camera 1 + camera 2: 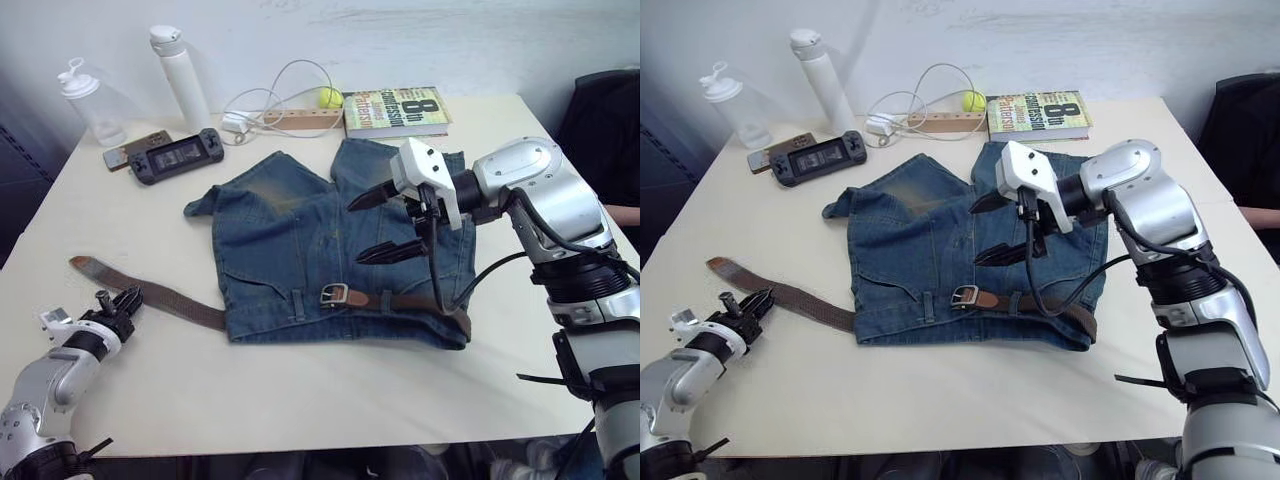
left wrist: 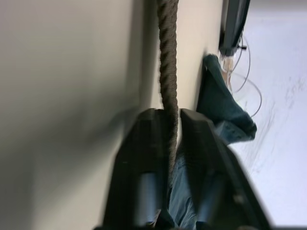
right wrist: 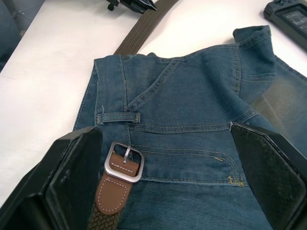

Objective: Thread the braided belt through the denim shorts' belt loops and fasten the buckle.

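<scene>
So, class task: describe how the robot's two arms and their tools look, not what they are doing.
Both arms are silver-grey metal with black joint bands. The right arm carries a white block at the wrist, with black cables looping beneath. Each tool, left and right, has two black fingers.

We see even, soft indoor light on the pale table [image 1: 300, 400], with only faint shadows under the denim shorts [image 1: 300, 250]. The left wrist view is blurred: the left gripper [image 2: 171, 120] and the braided belt [image 2: 168, 57] between its fingers look smeared. The right wrist view is sharp, with slight glare on the buckle [image 3: 123, 162].
</scene>
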You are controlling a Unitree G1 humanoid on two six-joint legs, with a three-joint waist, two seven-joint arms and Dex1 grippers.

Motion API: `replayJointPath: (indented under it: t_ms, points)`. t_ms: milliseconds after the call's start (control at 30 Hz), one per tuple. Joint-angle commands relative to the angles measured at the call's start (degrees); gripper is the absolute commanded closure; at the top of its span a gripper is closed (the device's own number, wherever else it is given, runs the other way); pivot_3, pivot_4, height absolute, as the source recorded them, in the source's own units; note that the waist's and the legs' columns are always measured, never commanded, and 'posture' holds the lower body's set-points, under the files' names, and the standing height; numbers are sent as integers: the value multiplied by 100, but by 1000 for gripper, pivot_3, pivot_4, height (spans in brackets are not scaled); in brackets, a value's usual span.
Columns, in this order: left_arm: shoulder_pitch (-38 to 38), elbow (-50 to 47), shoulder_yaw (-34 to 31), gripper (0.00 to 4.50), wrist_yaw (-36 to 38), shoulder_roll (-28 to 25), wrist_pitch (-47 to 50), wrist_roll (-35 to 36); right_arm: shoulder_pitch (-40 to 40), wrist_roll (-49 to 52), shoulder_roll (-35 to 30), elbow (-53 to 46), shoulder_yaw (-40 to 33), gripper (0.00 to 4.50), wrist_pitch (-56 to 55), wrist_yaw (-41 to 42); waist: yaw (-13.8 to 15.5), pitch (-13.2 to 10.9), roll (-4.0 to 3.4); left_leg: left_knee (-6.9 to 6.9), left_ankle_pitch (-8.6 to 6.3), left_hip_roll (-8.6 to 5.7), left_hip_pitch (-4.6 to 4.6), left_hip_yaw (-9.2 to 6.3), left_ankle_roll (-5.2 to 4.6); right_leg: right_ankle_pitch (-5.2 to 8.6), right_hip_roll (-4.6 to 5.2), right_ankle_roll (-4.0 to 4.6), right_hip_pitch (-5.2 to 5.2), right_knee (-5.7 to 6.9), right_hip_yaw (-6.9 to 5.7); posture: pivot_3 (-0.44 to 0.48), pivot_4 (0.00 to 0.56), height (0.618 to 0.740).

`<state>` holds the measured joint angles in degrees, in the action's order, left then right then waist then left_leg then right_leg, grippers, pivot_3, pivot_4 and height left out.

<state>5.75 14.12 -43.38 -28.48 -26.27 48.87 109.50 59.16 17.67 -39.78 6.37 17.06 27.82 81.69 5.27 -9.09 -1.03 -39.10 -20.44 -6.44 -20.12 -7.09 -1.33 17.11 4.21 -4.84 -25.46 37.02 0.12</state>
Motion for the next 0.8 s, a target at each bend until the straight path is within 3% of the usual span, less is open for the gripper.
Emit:
replayJointPath:
  t_ms: [33, 133, 233, 367, 467, 667, 800]
  points:
    - [-20, -278, 611, 4489, 205, -24, 174, -673, -7, 21, -85, -277, -244, 0, -13, -45, 1, 0, 0, 1, 1, 0, 0, -3, 1, 0, 0, 0, 0, 1, -1, 0, 150, 740]
    - [3, -1380, 953, 4489, 855, -263, -142, -1829, -32, 20, -119, -312, -259, 0, 11, -79, 1, -10, 18, 2, 1, 0, -3, -5, 2, 0, -1, 0, -1, -2, -1, 0, 150, 740]
    - [165, -2336, 1228, 4489, 1449, -265, -742, -2824, -52, 10, -139, -333, -279, 0, 21, -121, -70, -44, 94, 2, 1, 3, -14, -11, 2, -2, -2, 4, -4, -14, -9, 0, 150, 740]
    - [241, -3543, 2801, 4489, 1795, -971, -1031, -5200, -46, 6, -130, -330, -285, 0, 6, -166, -245, -57, 118, 9, -9, 8, -20, -4, -11, -8, -6, 1, -4, -51, -9, 0, 150, 740]
    - [545, -4153, 3939, 4489, 2453, -1649, -1606, -6938, -37, -7, -116, -326, -294, 0, -16, -203, -355, -58, 117, 22, -15, 7, -20, 1, -22, -9, -8, -2, -8, -62, -2, 0, 150, 740]
    - [960, -4329, 5726, 4489, 3802, -2794, -3010, -10015, -93, -77, -121, -355, -335, 0, -23, -310, -496, -66, 115, 76, -13, 22, -21, 4, -16, -9, -23, -2, -24, -96, 2, 0, 150, 740]
    - [989, -4106, 6161, 4489, 4442, -3088, -3761, -11178, -229, -154, -197, -473, -352, 0, -25, -400, -514, -71, 107, 95, -9, 23, -18, 4, -12, -8, -24, 0, -25, -102, 3, 0, 150, 740]
